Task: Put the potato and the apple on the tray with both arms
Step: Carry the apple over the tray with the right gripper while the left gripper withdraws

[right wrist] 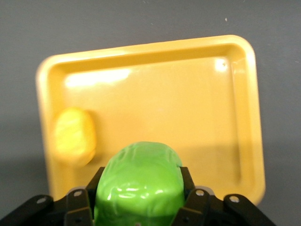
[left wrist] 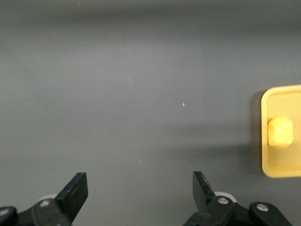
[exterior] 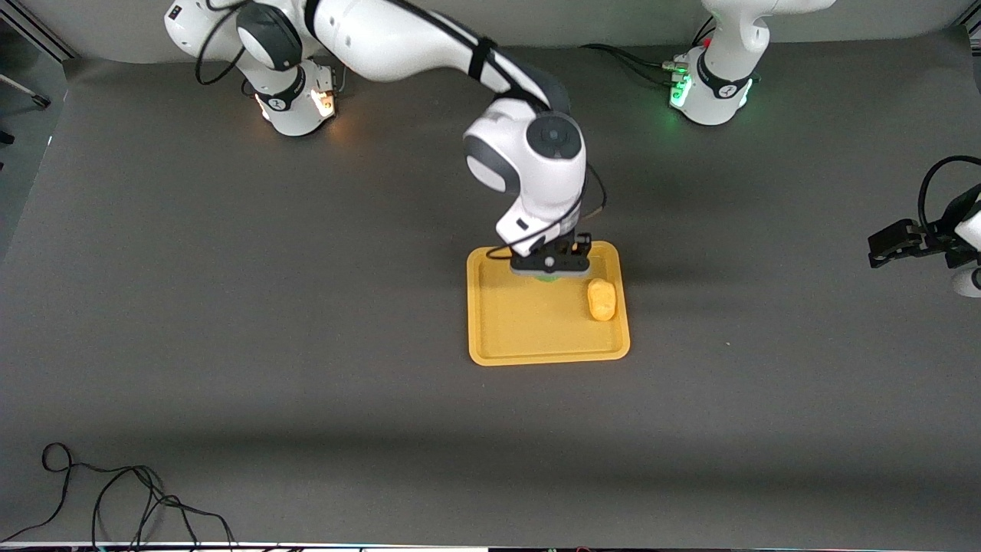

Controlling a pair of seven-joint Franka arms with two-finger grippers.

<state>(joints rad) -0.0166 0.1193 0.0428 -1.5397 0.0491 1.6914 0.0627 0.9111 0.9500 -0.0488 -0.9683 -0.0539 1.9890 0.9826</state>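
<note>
The right gripper (exterior: 550, 266) is hanging over the part of the tray (exterior: 536, 337) nearest the arms' bases, its jaws clamping the green apple (right wrist: 139, 186) from both sides — only a sliver of green is showing beneath it in the front view. The potato (exterior: 602, 299) is lying on the tray, close to the rim toward the left arm's end of the worktop (exterior: 230, 345). The left gripper (left wrist: 140, 200) is waiting well apart from the tray at its own end — jaws spread wide, gripping nothing.
</note>
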